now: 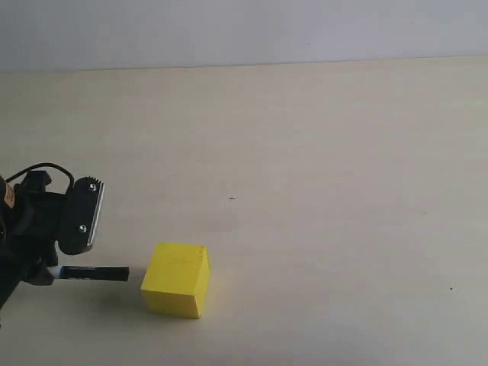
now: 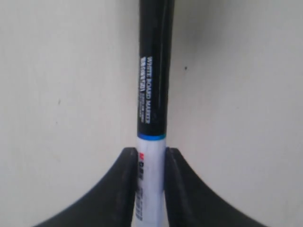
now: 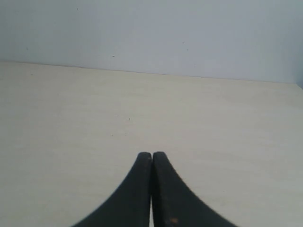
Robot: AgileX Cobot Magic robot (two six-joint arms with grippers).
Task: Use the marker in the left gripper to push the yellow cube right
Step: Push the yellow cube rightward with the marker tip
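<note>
Marker (image 2: 152, 94) looked like a plain whiteboard pen: a long black cap with small white print down it, a thin blue ring, then a white barrel with a bit of red lettering. The left gripper (image 2: 151, 158) was clenched on that white barrel, one black finger on each side, with the cap sticking straight out past the fingertips. In the exterior view the marker lay roughly level just above the desk (image 1: 320, 191), down in the near-left part and well away from the far edge where the desk met the wall (image 1: 229, 30). Its black end pointed at the left face of the yellow cube (image 1: 177, 279) and sat just beside it, with what looked like a sliver of gap. The cube was a bright matte block with sharp edges, resting flat on the desk. The right gripper (image 3: 151, 158) had its fingers pressed together on nothing, over bare desk.
</note>
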